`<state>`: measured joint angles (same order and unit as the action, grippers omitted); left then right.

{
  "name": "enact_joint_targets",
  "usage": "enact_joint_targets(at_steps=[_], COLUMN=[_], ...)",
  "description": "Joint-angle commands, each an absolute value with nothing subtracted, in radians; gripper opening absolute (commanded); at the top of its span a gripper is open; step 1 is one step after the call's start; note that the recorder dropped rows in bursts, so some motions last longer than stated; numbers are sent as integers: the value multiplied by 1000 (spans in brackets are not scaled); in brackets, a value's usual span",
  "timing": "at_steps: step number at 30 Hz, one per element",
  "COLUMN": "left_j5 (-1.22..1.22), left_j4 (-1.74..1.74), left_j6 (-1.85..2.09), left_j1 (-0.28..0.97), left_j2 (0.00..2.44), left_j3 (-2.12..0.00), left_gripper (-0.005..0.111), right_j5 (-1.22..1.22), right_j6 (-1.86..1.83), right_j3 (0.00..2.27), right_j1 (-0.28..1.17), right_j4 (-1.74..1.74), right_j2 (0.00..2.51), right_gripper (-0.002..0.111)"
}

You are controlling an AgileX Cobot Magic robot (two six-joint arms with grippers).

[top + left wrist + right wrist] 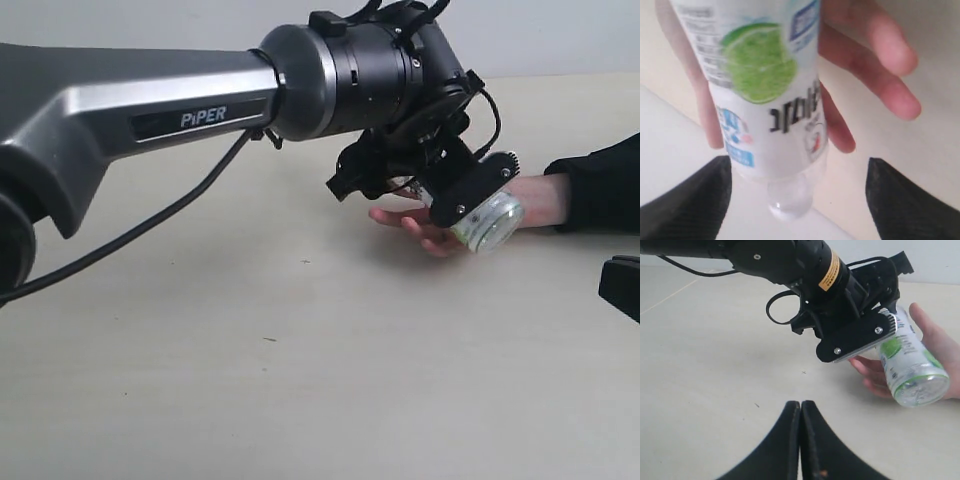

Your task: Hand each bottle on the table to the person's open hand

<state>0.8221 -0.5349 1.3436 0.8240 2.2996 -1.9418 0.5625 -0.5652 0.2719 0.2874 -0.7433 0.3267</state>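
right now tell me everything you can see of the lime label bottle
The lime-label bottle is clear plastic with a white wrap label showing a green lime slice, dark lettering and blue patches. Its clear base faces the right wrist camera, and no cap is in view. It lies tilted across the person's open hand, between the fingers of the left end effector. Those jaws stand wider than the bottle, with a gap on one side, so it seems to rest on the hand rather than be clamped.
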Motion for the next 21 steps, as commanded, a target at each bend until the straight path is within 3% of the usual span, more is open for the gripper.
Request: enact_joint_targets(at_steps=[1,11,14,17,21], left_j5=[843,987,1078,1170,1189], left_j4=[-568,-601,-696,-807,-776], left_j6=[1221,743,454,327,141], left_j1=[834,836,836,825,783], left_j2=[2244,2147,2139,2139,2122], left_j3=[-1945,-1945,-1945,-1945,-1945], left_gripper=[71,70,48,-1,0], right_j5=[551,551,551,551,551], right_j6=[-568,-568,-568,-568,-568], right_j3=[268,268,268,268,268], right_j1=[284,284,284,284,284], right_j4=[-743,-743,-743,-743,-743], right_j2=[323,323,323,323,323], right_gripper=[0,0,0,0,0])
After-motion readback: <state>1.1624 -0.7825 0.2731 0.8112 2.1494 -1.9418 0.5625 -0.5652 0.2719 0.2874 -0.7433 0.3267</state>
